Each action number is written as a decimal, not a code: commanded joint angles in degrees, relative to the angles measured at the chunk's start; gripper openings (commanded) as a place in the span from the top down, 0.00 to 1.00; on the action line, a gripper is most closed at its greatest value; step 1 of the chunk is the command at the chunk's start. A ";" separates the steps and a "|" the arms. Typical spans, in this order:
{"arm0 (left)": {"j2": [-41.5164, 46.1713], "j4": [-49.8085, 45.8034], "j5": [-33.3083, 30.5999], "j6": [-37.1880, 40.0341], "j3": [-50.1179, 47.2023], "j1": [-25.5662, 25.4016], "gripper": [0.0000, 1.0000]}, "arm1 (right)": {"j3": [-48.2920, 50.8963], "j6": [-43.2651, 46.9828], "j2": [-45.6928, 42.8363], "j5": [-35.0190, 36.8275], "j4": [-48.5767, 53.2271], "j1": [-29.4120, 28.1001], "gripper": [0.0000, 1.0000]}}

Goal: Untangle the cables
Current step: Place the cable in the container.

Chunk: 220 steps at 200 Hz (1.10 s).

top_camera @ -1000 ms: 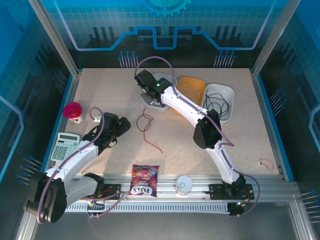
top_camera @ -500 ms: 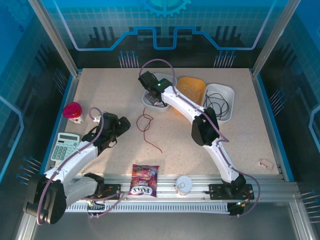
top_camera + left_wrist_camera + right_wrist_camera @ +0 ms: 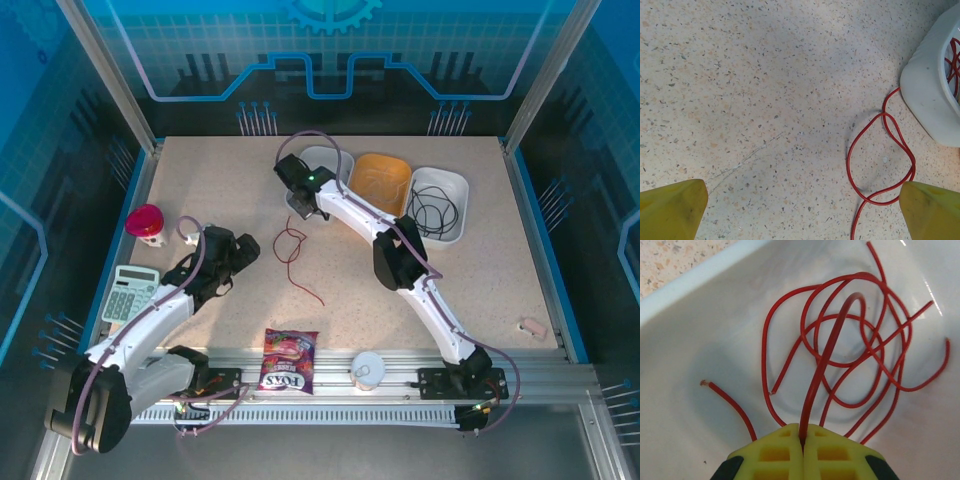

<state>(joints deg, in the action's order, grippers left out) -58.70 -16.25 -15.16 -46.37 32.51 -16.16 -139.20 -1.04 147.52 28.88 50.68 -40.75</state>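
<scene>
Right wrist view puts the right end effector (image 3: 802, 434) clenched on a single red strand (image 3: 827, 360), which arches up from between the yellow fingers and back down into the red coil (image 3: 867, 365) lying in the white tray (image 3: 700, 275); the strand crosses several turns of that coil, and I cannot tell whether it passes over or under them.

Likely failures, as I judge them: a lift could drag the whole coil along and cinch the crossings tighter; the strand is thin and could slide out of the pinch; the tray is probably light, so a snagged pull may shift or tip it.

Left wrist view has the left end effector (image 3: 801, 212) released, fingers wide apart, hovering above the tabletop (image 3: 740, 75); a red loop (image 3: 880, 155) lies there, crossing itself, one end running up beside the tray wall; whether it joins the coil inside is unclear; if it does, a pull may close that loop into a knot.

Black cables (image 3: 432, 203) sit apart in another tray (image 3: 463, 200).
</scene>
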 commanded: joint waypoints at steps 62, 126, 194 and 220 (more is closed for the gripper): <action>0.88 -1.93 -1.21 2.07 -0.35 0.52 0.01 | -2.18 -1.42 -1.33 -5.11 0.06 0.60 0.64; 0.86 -1.33 0.73 3.54 0.34 0.52 0.01 | -2.04 -1.92 -5.92 -6.29 -0.05 0.65 0.55; 2.65 0.50 2.45 6.31 0.35 0.52 0.01 | 1.76 -3.74 -12.83 -7.05 -1.93 0.59 0.48; 3.65 1.36 4.11 8.16 0.38 0.52 0.01 | 6.48 -5.47 -17.37 -6.91 -3.46 0.63 0.44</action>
<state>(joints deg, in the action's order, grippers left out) -56.53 -16.23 -13.50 -41.45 32.51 -16.10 -136.57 -4.05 135.52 22.22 48.42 -40.45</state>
